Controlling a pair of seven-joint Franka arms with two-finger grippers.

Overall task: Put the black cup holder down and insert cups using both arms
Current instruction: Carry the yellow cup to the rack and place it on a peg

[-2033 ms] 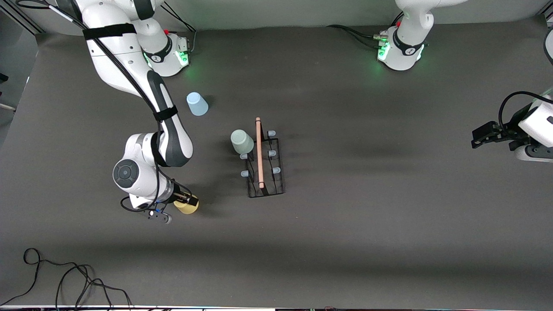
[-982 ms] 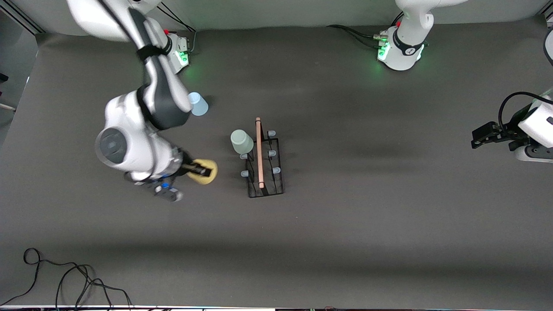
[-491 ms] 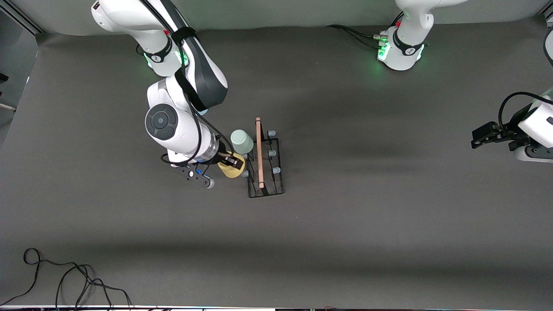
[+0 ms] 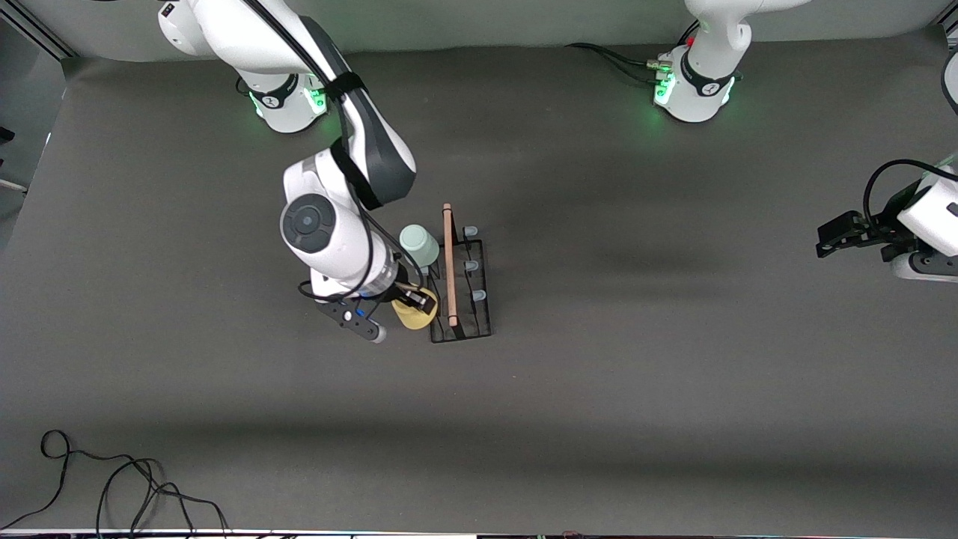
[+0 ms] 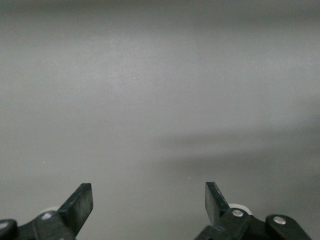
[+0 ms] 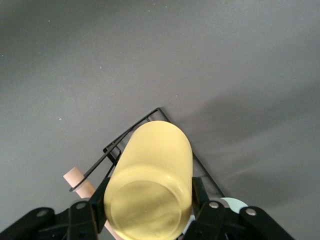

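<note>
Right claw (image 4: 414,302) clamped on yellow cup (image 4: 416,314), centre-left of frame, over rack (image 4: 458,288) edge nearest right arm; rack's long axis vertical in frame. Green cup (image 4: 418,245) on prong. Left claw (image 4: 832,236) released, waiting at right edge.

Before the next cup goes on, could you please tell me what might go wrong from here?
The right claw holds the yellow cup tilted over the black cup holder's end nearest the front camera; it could miss the prong and drop. The pale green cup hangs close by, so the arm might knock it. The left claw waits open, not steadying the light rack.
</note>
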